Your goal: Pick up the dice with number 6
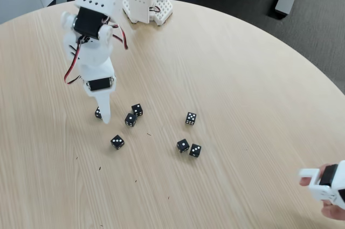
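Several tiny black dice with white pips lie on the pale wooden table (pixel 242 78). My white gripper (pixel 102 116) points straight down at the left of the group. Its tip touches or sits just over one die (pixel 97 112), which is half hidden behind the finger. Only one finger tip (pixel 105 115) shows, so I cannot tell how the jaws stand. Two dice (pixel 137 109) (pixel 130 119) lie just right of the tip and another die (pixel 117 141) lies below it. A die (pixel 190 118) further right shows a densely dotted face. The pips are too small to tell which one is the dice with number 6.
Two more dice (pixel 183 145) (pixel 195 150) lie side by side at lower centre. The arm's white base (pixel 146 4) stands at the table's far edge. A person's hand holding a white device (pixel 326 183) is at the lower right edge. Dark floor lies beyond the table's round rim.
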Robot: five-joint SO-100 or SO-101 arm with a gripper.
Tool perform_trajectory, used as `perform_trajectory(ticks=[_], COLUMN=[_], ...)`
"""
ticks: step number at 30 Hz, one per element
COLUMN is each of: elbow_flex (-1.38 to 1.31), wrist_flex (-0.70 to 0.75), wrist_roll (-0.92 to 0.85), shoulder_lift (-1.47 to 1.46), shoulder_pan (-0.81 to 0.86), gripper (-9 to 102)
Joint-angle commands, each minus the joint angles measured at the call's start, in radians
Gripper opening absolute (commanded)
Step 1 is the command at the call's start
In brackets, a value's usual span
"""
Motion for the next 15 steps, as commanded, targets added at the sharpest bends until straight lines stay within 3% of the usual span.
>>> perform_trajectory(ticks=[1,15], elbow_flex=[-0.021,-0.008], wrist_flex=[-0.008,-0.008], wrist_roll=[0.035,0.137], shoulder_lift=[0.005,0.005], shoulder_pan=[0.006,0.006], gripper=[31,25])
